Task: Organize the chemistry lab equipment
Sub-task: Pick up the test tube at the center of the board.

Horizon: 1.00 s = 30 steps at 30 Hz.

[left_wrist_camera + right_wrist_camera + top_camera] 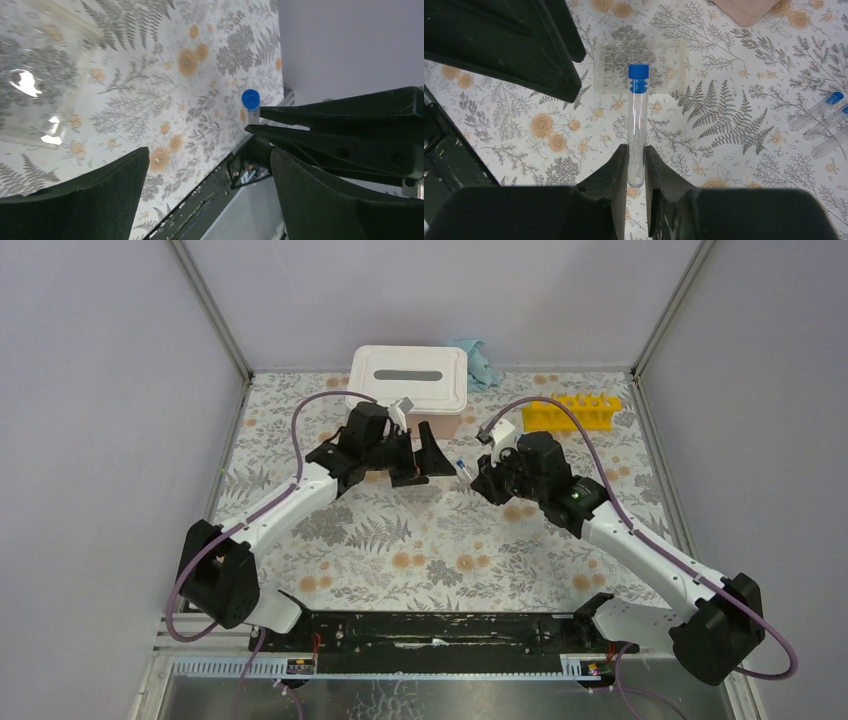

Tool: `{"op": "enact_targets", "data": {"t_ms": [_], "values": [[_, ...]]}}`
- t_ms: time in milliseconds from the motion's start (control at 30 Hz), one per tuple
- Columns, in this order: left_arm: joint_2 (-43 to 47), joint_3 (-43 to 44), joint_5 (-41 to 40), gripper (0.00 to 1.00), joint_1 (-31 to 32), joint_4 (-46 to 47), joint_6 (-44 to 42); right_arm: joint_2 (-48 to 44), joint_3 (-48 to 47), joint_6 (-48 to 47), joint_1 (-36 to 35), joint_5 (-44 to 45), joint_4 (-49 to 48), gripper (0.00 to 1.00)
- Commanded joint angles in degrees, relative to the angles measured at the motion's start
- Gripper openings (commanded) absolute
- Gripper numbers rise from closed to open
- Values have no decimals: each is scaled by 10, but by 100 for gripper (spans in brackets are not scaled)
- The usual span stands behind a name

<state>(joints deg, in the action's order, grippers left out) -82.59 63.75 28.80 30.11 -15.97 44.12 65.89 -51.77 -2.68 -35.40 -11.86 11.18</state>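
At the near edge, a black mounting rail [440, 630] carries both arm bases. Beyond it the desk [420, 570] is covered by a pale cloth printed with grey ferns and orange flowers.

Mid-desk, the right arm's jaws are clamped on the rounded bottom end of a clear plastic tube with a blue screw cap [638, 120]. The cap points away from them, towards the left arm's jaws. Those are spread wide with nothing between them, near the cap.

Past the cap a flat clear plastic tray [664, 67] lies on the cloth. Three more blue-capped clear tubes [819, 125] lie loose at the right edge of the right wrist view.

At the far edge stands a white lidded plastic box [410, 375], with a crumpled blue cloth [482, 362] just behind it. Well to the side sits a long yellow plastic test-tube rack with round holes [572, 412].

Plain grey walls [100, 390] close in three sides, and metal posts [212, 310] stand at the far corners.
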Motion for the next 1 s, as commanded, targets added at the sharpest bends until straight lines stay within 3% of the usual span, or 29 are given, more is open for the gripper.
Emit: {"op": "enact_targets", "data": {"t_ms": [0,467,833,967], "values": [[-13,-3,106,99,-8,62,25,-20,1,0,-17,-28,10,10],[-82,-13,247,93,-17,142,52,-51,20,4,-55,-33,25,10],[-114,-14,309,67,-16,155,41,-40,19,-2,-62,-39,37,9],[-119,-13,316,63,-16,155,37,-34,20,-2,-63,-42,38,9]]}}
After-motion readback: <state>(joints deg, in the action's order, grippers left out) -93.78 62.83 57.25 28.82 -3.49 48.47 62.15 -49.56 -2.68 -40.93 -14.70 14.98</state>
